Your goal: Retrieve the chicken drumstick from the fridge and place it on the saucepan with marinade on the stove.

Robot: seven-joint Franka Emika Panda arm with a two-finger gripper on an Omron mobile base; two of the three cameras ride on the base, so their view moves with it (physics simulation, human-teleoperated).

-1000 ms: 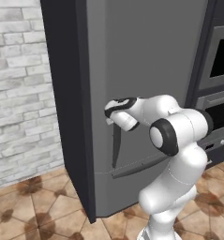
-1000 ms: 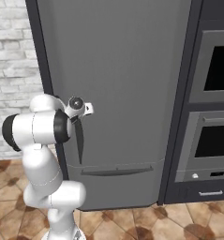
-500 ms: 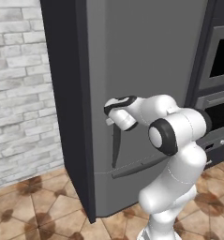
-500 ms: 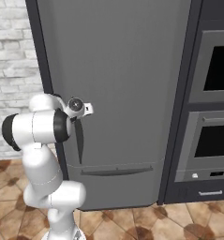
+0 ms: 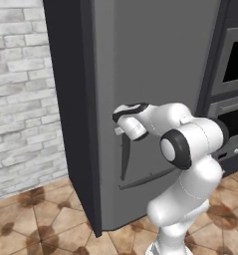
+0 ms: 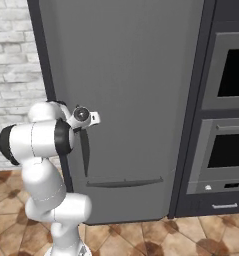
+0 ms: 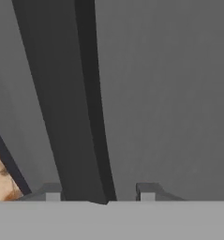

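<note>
So the fridge (image 6: 136, 100) is this tall matte grey slab with dark side panels, doors closed, and its front is mostly flat and smooth. The gripper (image 7: 99, 192) is right up against the door, clamped on the long thin dark handle (image 7: 80, 108), which is a slim vertical strip curving slightly as it runs down. In the hand view the handle sits between the two small grey fingertips (image 7: 148, 191), so the jaws are pulled in narrow around it. From the base views the glossy white arm (image 5: 190, 149) with its dark joint rings reaches across to the fridge's lower half, hand (image 6: 83, 117) pressed to the top of that handle. Below it a second thin dark handle runs sideways across the drawer. Right of the fridge is a dark wall oven (image 6: 226, 115) with glass windows; left of it, a whitish brick wall (image 5: 21, 94). Floor's brown patterned tile (image 5: 36, 224). Can't see the drumstick with the fridge closed.
</note>
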